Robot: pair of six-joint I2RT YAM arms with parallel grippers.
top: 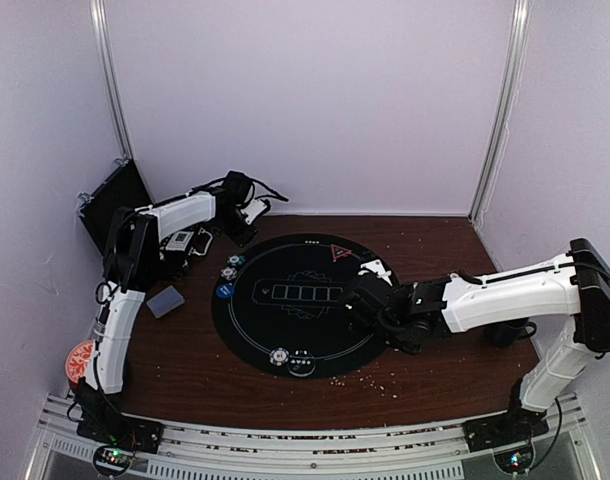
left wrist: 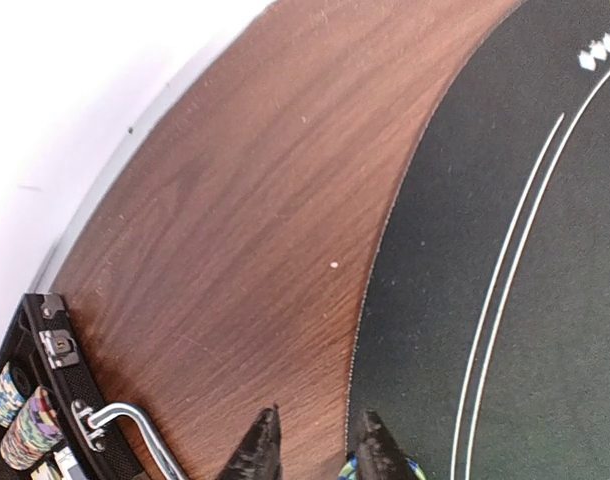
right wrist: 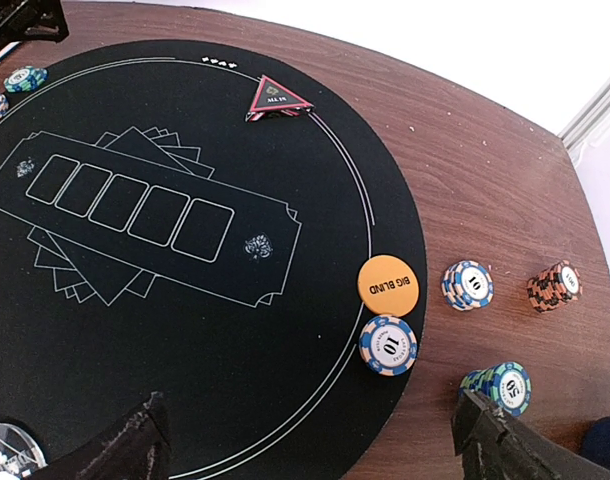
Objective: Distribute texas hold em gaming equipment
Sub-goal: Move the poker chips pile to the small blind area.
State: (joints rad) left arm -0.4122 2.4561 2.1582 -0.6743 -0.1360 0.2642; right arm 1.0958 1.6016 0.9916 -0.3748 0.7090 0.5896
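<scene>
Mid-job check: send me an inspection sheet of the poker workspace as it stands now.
Surface: brown wooden table with a round black mat.
Job's things: red triangle marker on the mat; orange button at its edge; chip stacks on the wood beside it; card deck off the mat.
Clutter: crumbs; red-topped can.
End effectors: left end effector partly open, by the mat edge; right end effector open, empty, above the mat.
Cables: black leads on the left arm.
Surroundings: white walls; open chip case back-left.
</scene>
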